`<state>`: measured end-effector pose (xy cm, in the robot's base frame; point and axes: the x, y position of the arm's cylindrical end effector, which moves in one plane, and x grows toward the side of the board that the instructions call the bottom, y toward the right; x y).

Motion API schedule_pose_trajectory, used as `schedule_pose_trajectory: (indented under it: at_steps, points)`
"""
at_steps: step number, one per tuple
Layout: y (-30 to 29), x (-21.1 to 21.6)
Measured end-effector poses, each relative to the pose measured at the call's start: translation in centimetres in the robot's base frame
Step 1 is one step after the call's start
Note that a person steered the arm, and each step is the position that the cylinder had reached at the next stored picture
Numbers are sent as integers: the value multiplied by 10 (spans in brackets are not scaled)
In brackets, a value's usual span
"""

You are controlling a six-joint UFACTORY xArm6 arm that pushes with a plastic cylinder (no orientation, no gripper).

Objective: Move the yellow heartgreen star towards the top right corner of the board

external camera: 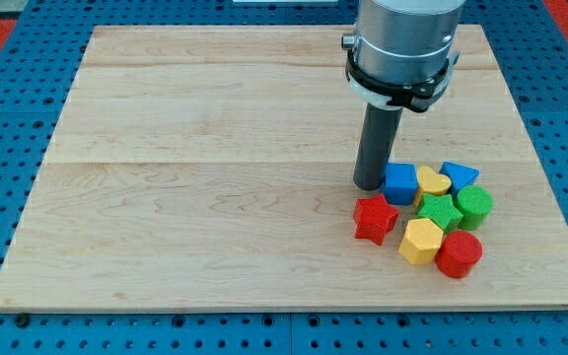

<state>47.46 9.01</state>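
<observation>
The yellow heart (433, 181) lies in a tight cluster of blocks at the view's lower right. The green star (440, 211) sits just below it, touching it. My tip (369, 184) rests on the board at the cluster's left edge, right against the blue cube (400, 183), which lies between it and the yellow heart. The tip is up and left of the green star and just above the red star (374, 218).
A blue triangle (459, 177), a green cylinder (475, 205), a yellow hexagon (420, 241) and a red cylinder (459, 254) complete the cluster. The wooden board (205, 177) lies on a blue pegboard; its right edge runs close to the cluster.
</observation>
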Motion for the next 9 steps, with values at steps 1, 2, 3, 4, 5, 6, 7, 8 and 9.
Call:
schedule_pose_trajectory:
  at_steps: [1, 2, 3, 4, 5, 6, 7, 8, 9]
  points:
    - [0, 0]
    - [-2, -13]
    - [-10, -36]
    - [-44, -22]
    - [-86, 30]
    - [-103, 95]
    - [-69, 143]
    - [-57, 144]
    - [33, 142]
